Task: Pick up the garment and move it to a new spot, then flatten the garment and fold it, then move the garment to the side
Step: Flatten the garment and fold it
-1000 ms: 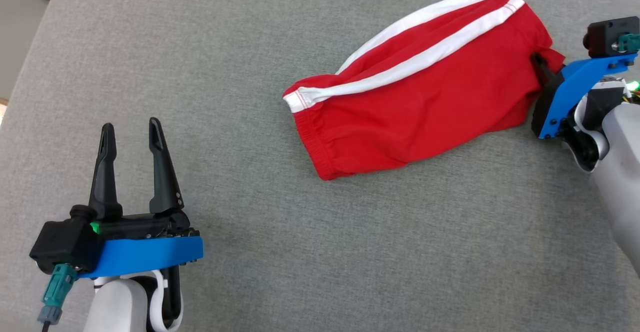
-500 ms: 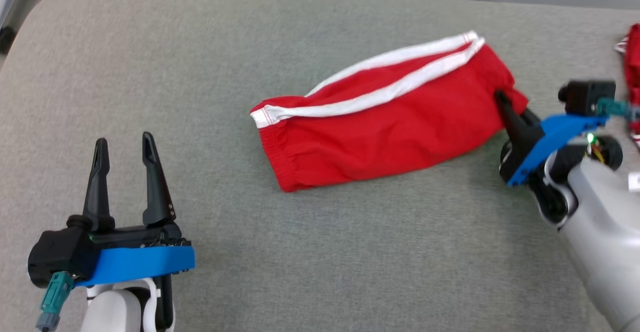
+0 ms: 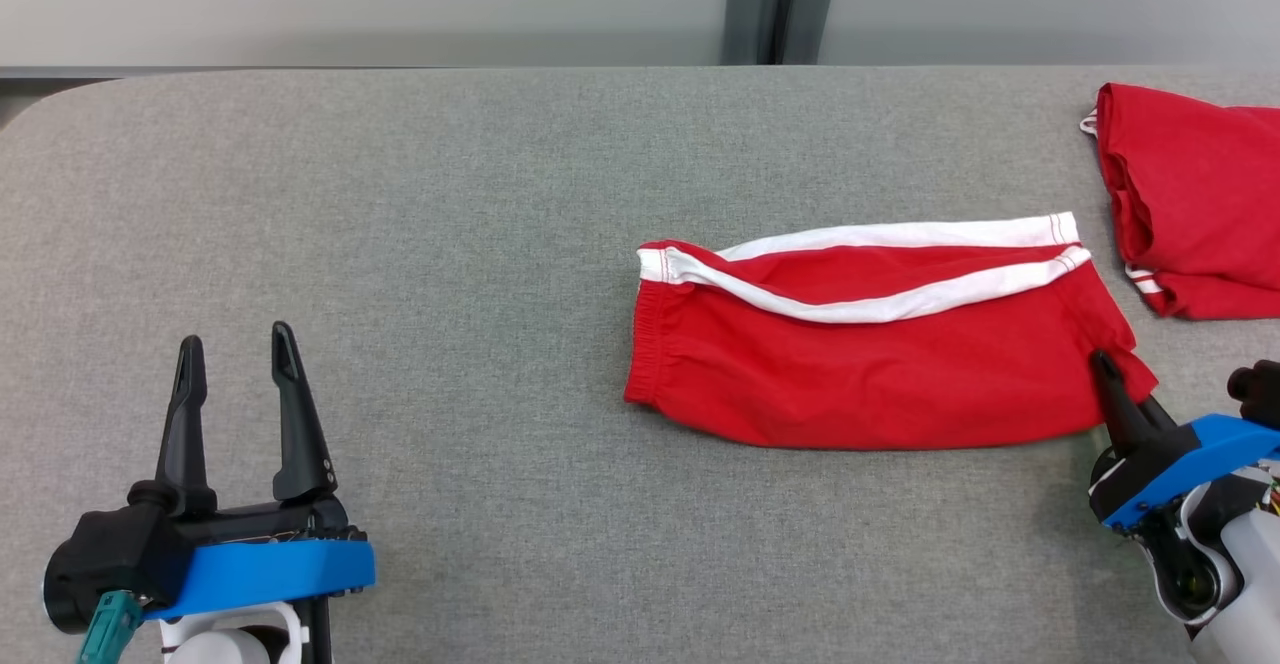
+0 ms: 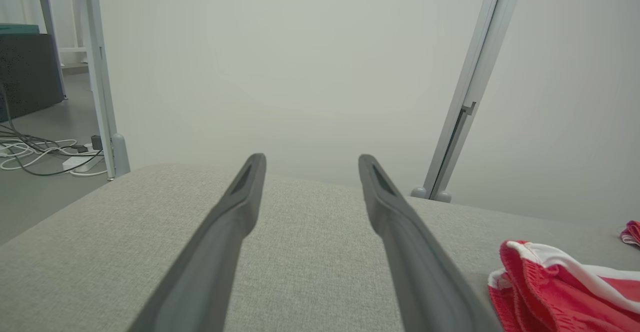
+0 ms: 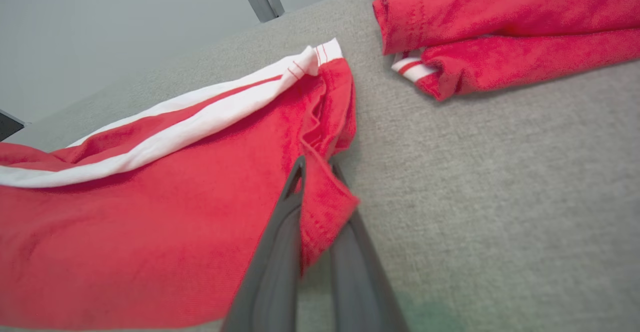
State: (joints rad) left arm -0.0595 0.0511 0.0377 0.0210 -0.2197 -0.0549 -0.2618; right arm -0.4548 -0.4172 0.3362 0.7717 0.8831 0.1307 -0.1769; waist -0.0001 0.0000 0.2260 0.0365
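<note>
The garment (image 3: 880, 354) is a pair of red shorts with two white side stripes, folded and lying flat right of centre on the grey padded table (image 3: 450, 244). My right gripper (image 3: 1106, 364) is shut on its near right corner; the right wrist view has that corner of the garment (image 5: 150, 222) pinched between the two dark fingers (image 5: 280, 242) of the right gripper (image 5: 317, 164). My left gripper (image 3: 232, 344) stands open at the lower left, far from the cloth, with nothing between its fingers (image 4: 220, 242). The waistband end of the garment (image 4: 565, 292) lies at its left.
A second red garment (image 3: 1190, 209) lies bunched at the table's far right edge, close to the held corner, and its cloth (image 5: 500, 27) fills the upper right of the right wrist view. A grey wall and a metal post (image 3: 775, 4) stand behind the table. Cables lie on the floor (image 4: 40, 152) beyond its left end.
The head camera has tilted up and turned, bringing the wall and the second garment into view. The shorts now lie level rather than slanted, dragged by my right gripper. The left gripper has moved only a little.
</note>
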